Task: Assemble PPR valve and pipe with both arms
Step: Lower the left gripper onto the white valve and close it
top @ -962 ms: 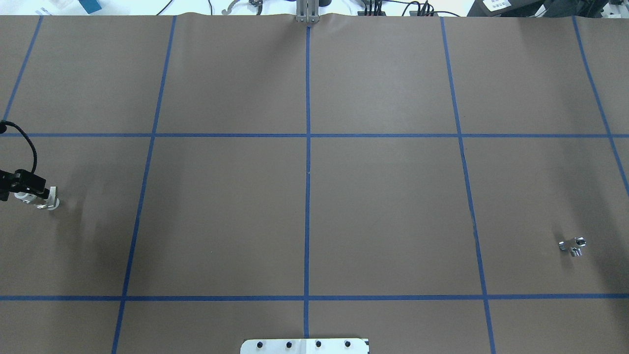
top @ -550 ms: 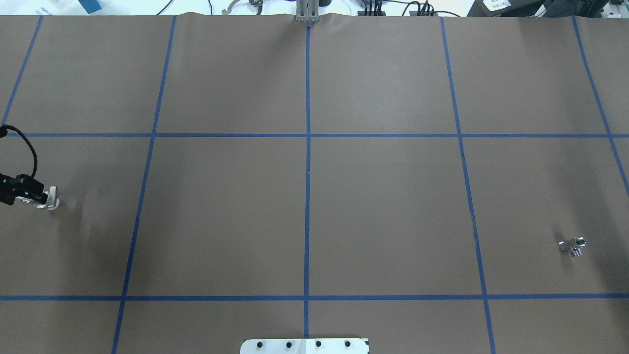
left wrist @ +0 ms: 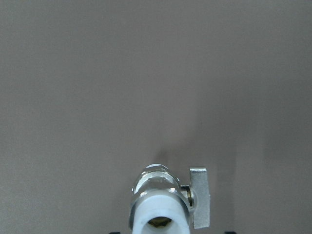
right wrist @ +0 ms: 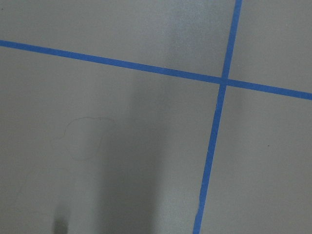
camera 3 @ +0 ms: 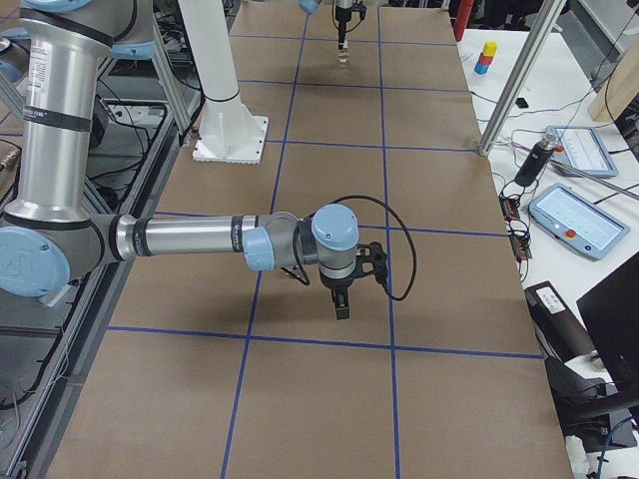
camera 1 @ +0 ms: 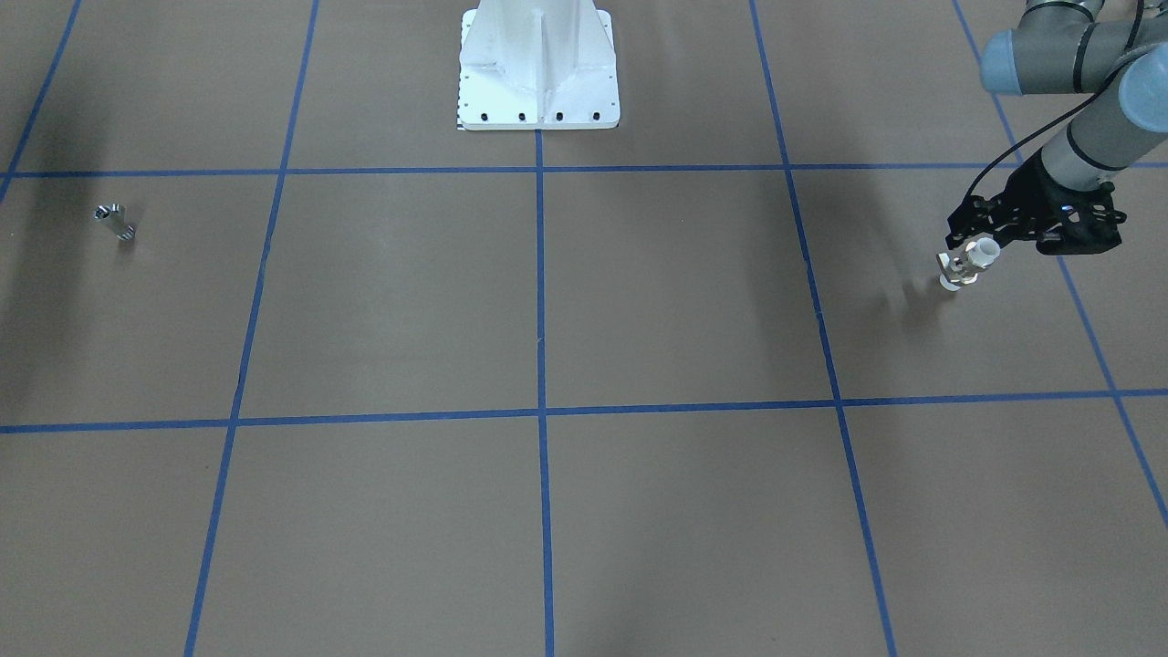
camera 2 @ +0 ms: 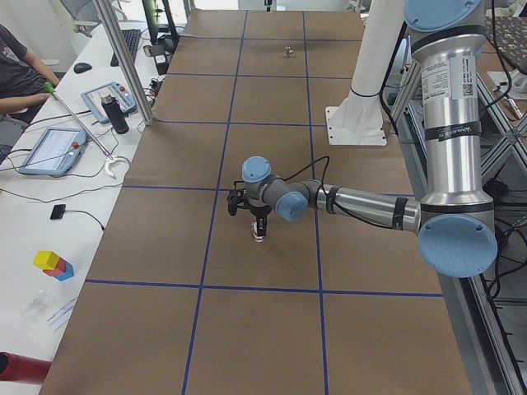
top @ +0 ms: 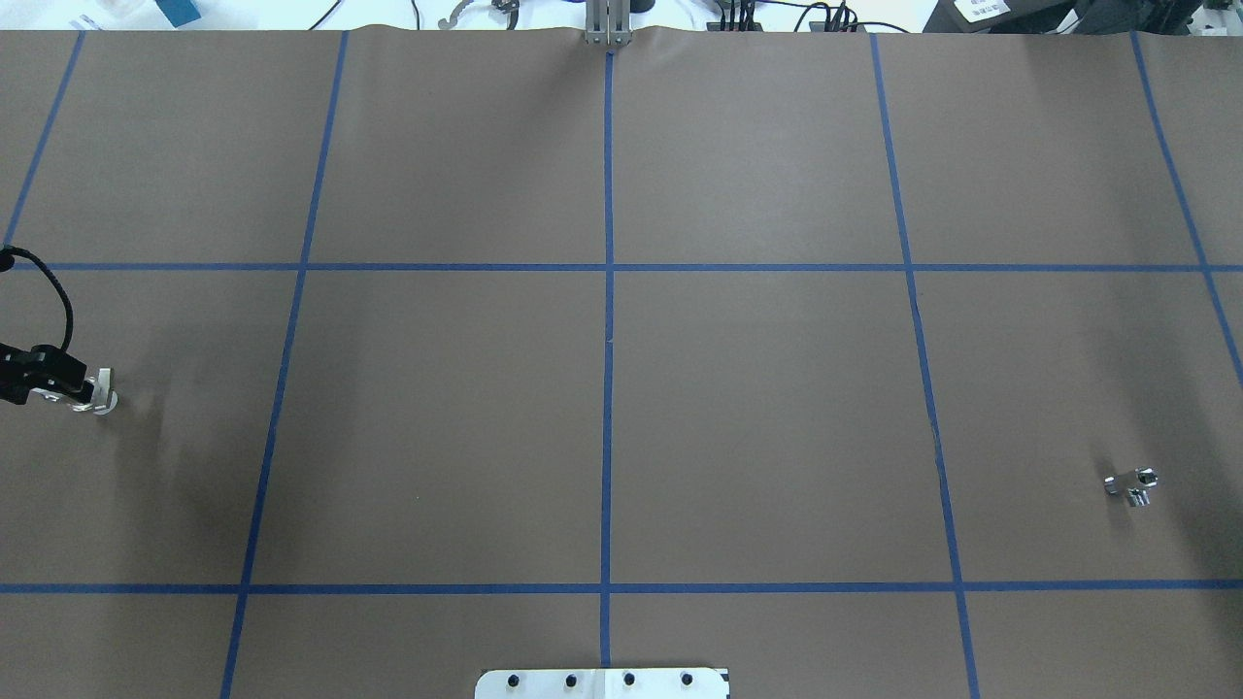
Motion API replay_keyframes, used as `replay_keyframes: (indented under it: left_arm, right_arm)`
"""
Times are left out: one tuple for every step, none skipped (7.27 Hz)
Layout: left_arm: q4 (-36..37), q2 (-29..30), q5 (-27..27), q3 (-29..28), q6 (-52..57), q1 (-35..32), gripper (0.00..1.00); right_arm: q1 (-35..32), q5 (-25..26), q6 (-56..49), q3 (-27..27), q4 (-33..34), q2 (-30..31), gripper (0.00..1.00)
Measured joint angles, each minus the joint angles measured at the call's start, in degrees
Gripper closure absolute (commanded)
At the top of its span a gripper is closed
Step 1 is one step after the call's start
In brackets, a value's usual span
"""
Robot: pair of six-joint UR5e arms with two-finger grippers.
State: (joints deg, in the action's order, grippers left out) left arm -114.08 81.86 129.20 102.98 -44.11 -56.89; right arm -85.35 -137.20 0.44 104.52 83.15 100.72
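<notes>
The PPR valve point(camera 1: 964, 266), white with metal rings and a side handle, stands on end on the brown table near its left end. My left gripper point(camera 1: 978, 239) sits right over the valve's white top end; the overhead view shows that gripper point(top: 60, 386) beside the valve point(top: 99, 396). In the left wrist view the valve point(left wrist: 161, 204) fills the bottom centre, and the open jaws do not press on it yet. The pipe point(top: 1131, 484), small and silver, lies alone far to the right point(camera 1: 116, 222). My right gripper point(camera 3: 341, 304) hovers over bare table; its state cannot be told.
The white bolted pedestal point(camera 1: 538, 68) stands at the table's middle on the robot's side. Blue tape lines point(top: 608, 291) divide the brown surface into squares. A side bench with tablets point(camera 2: 53, 148) and a seated person point(camera 2: 16, 58) runs along the far edge.
The left gripper has hardly moved in the overhead view. The valve's base and the pipe have stayed put.
</notes>
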Motion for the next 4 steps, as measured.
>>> replay_keyframes:
  left_arm:
    - [0.0, 0.05, 0.0, -0.02, 0.11, -0.06, 0.23]
    - [0.0, 0.07, 0.0, -0.04, 0.22, -0.13, 0.23]
    - [0.02, 0.09, -0.02, -0.13, 0.29, -0.18, 0.23]
    - [0.06, 0.12, -0.06, -0.25, 0.32, -0.35, 0.23]
  right_arm:
    - [0.0, 0.0, 0.0, 0.0, 0.0, 0.03, 0.0]
    - [-0.01, 0.0, 0.0, 0.03, 0.0, 0.06, 0.0]
    - [-0.01, 0.0, 0.0, 0.04, 0.0, 0.08, 0.0]
    - [-0.02, 0.0, 0.0, 0.02, 0.0, 0.09, 0.0]
